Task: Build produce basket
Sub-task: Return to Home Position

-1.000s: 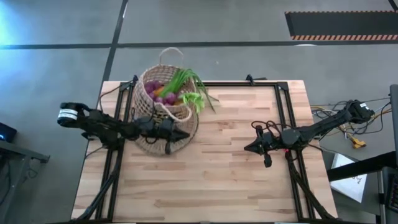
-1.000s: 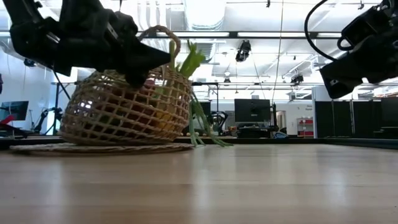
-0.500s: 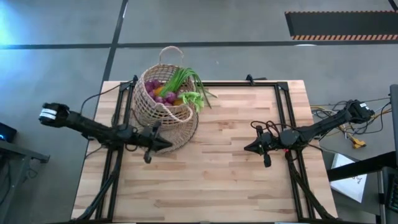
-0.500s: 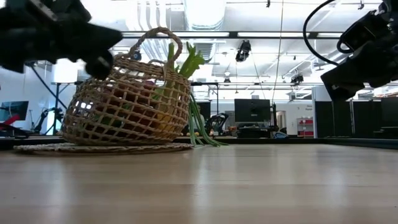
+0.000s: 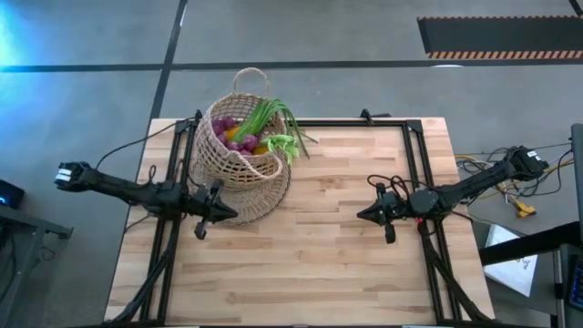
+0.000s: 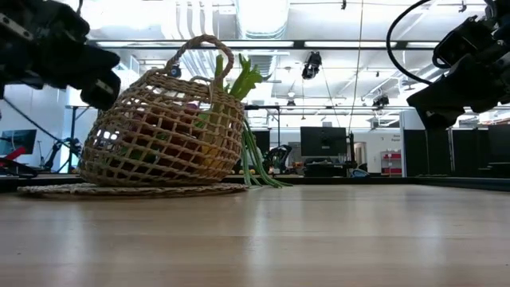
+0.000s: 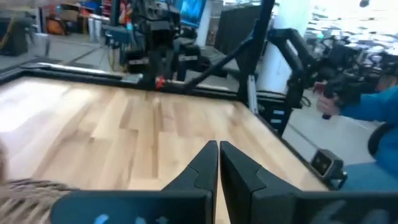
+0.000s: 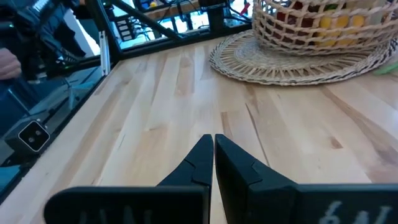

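Note:
The tan wicker basket (image 5: pixel 239 157) stands tilted on a round woven mat (image 6: pixel 127 190) at the table's far left. In it lies the produce: green stalks (image 5: pixel 278 123) sticking out over the rim, purple pieces (image 5: pixel 233 135) and an orange one (image 5: pixel 260 146). One loop handle (image 6: pixel 199 48) stands up on top. My left gripper (image 5: pixel 232 215) hovers level and shut just near-left of the mat, apart from the basket; its shut fingers (image 7: pixel 218 149) point across bare wood. My right gripper (image 5: pixel 362 216) hangs shut at the table's right, pointing toward the basket (image 8: pixel 323 25).
Black frame rails (image 5: pixel 414 155) run along the table's left, right and far sides. Bare wood (image 5: pixel 301 264) fills the middle and near part. Beyond the table a person's blue sleeve (image 7: pixel 382 115) shows, and a hand (image 8: pixel 9 62) at the room's side.
My left gripper has drawn back from above the basket's near side toward the table's left edge, staying level and shut. The basket stays on its mat with the produce inside. My right gripper keeps its place.

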